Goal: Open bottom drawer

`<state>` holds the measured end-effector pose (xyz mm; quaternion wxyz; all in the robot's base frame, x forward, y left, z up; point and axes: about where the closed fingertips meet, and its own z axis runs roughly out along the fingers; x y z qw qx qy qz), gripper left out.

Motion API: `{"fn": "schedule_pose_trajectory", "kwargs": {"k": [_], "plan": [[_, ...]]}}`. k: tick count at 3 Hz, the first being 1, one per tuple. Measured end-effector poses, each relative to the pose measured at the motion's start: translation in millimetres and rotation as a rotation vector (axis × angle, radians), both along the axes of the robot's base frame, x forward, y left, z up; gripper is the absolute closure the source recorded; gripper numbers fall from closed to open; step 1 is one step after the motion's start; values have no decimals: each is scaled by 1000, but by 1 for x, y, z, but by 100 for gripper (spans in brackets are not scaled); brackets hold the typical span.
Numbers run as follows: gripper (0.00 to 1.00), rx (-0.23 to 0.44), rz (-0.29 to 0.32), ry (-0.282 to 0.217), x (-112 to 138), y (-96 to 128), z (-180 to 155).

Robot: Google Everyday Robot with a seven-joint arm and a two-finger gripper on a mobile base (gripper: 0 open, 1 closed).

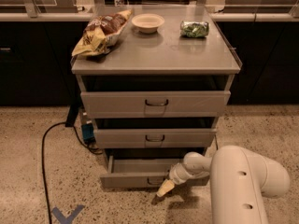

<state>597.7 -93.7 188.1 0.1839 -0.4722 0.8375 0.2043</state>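
Gripper [164, 188] sat at the bottom drawer [128, 178] front beside its loop handle [154, 181], probably to pull. Drawer was partly out. Couldn't tell its grip state.

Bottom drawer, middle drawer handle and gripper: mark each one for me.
bottom drawer [131, 179], camera view, left part of its front.
middle drawer handle [154, 138], camera view, centre of loop.
gripper [164, 189], camera view, pale tip at bottom drawer's front.

The bottom drawer [133, 178], lowest of 3 grey metal drawers, stands pulled partly out, its shallow grey tray showing behind the flat narrow front, with the gripper [164, 189] just before that front, right of centre.
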Motion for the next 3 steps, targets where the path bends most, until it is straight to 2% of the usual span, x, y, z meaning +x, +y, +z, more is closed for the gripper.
{"fn": "schedule_pose_trajectory", "kwargs": {"k": [1,2,3], "plan": [[0,11,3,38,-15,-4,-5],[0,26,21,86,-46,-17,1],[0,42,31,128,-91,-35,23]]}}
